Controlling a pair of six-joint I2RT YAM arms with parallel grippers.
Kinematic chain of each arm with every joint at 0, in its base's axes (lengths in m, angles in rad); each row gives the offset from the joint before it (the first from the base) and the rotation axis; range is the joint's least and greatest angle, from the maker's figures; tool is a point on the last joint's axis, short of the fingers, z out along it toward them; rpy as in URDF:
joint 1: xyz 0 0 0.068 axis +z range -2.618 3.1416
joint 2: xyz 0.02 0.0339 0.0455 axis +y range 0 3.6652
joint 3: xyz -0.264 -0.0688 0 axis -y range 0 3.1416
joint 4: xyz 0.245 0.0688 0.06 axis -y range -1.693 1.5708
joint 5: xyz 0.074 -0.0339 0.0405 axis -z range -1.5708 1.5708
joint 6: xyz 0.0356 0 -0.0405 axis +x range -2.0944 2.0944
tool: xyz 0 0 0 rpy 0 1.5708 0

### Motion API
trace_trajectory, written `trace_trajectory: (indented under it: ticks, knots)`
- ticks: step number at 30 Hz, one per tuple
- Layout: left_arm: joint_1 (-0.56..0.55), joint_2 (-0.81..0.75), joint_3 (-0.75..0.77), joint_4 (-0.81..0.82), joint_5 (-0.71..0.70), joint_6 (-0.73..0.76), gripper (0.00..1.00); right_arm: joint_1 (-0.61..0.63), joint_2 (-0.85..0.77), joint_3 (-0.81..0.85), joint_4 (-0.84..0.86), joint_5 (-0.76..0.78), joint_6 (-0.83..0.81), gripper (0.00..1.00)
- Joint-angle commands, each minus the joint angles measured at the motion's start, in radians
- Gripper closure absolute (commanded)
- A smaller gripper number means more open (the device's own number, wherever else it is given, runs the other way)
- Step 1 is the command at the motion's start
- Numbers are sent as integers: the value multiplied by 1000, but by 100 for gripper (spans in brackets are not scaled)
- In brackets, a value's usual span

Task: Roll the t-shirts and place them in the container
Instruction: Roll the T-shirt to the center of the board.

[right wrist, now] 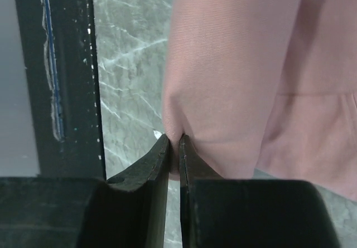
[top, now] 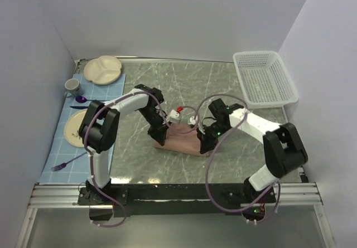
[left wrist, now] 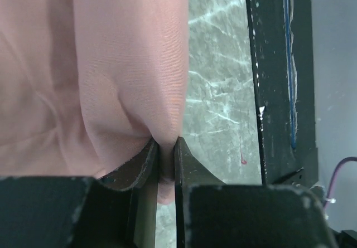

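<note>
The dusty-pink t-shirt (top: 181,140) lies folded into a narrow band on the marble table between my two arms. My left gripper (top: 158,138) is down at its left end, and the left wrist view shows the gripper (left wrist: 166,143) shut on a pinch of the pink t-shirt (left wrist: 128,64). At the right end sits my right gripper (top: 205,145). In the right wrist view the gripper (right wrist: 173,141) is shut on a fold of the t-shirt (right wrist: 240,64). The chest print is hidden.
A white plastic basket (top: 264,79) stands at the back right. Along the left edge a blue placemat (top: 67,142) carries a cream divided plate (top: 102,68), a mug (top: 72,86), a yellow plate (top: 73,127) and a blue fork (top: 66,164). The black frame rail (top: 178,192) runs along the near edge.
</note>
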Motion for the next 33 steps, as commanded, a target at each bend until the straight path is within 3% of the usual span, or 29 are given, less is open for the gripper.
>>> trace_trajectory:
  ticks: [1,6,16,25,33]
  knots:
    - [18,100,113,-134,19,-27,90,-78,113,74,-164,-44,-28,88]
    - [47,202,148,-134,20,-40,90,-127,210,135,-168,-38,-32,88]
    - [192,418,389,-133,110,-173,93,-196,371,250,-179,-91,33,87]
    - [200,371,283,-131,132,-147,99,-209,452,390,-197,-87,52,87]
    - [213,271,202,-128,173,-99,99,-189,417,465,-268,-100,7,87]
